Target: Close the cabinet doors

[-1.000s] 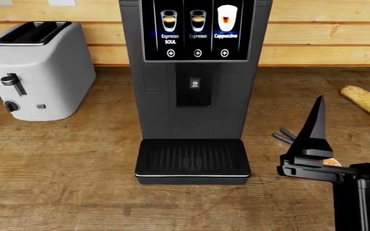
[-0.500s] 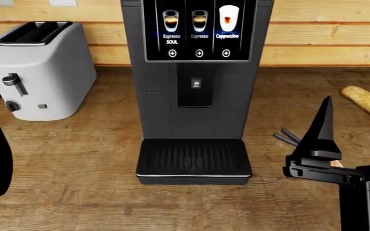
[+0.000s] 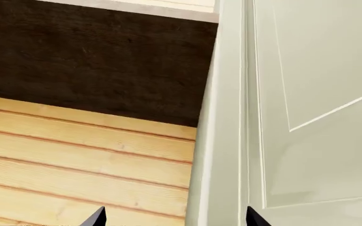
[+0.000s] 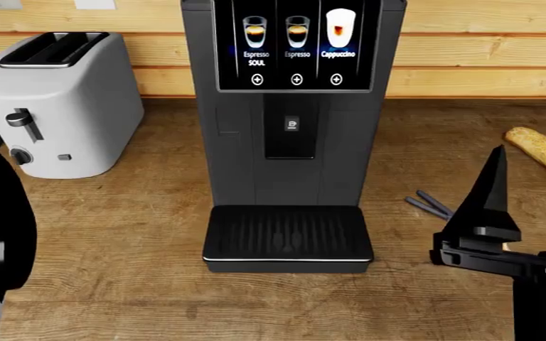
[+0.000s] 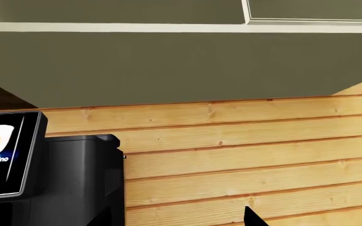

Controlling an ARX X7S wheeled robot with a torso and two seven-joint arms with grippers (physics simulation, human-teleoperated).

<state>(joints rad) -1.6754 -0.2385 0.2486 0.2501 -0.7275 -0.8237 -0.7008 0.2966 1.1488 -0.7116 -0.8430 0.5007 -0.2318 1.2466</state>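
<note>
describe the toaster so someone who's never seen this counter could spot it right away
Start at the tall dark coffee machine with the lit drink screen, standing mid-counter against the wooden plank wall. Look to its left along the wooden countertop: the toaster sits there near the wall. It is the only pale, rounded box in the head view, with two dark slots on top and a lever and knob on its front.

coffee machine screen (image 4: 298,44) reads "espresso soul", "espresso", "cappuccino".
</note>
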